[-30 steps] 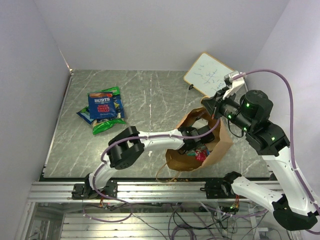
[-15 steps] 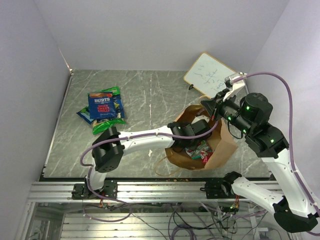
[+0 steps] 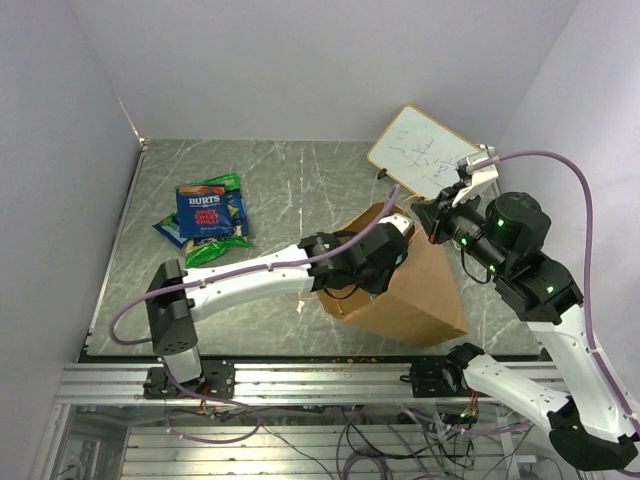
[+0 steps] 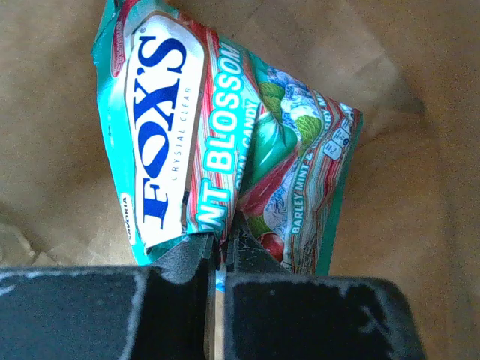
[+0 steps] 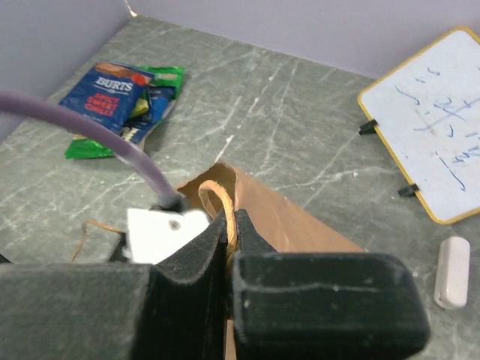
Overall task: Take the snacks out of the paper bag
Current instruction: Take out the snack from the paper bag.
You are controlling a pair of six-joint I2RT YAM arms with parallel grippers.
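Brown paper bag (image 3: 410,300); teal-red candy packet (image 4: 225,142), white label, blue lettering; blue and green packets (image 3: 208,218) upper left; grey marbled table (image 3: 300,180).

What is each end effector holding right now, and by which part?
Left end effector pinches the Fox's candy packet at its near edge, inside the paper bag. Right end effector grips the bag's twisted handle.
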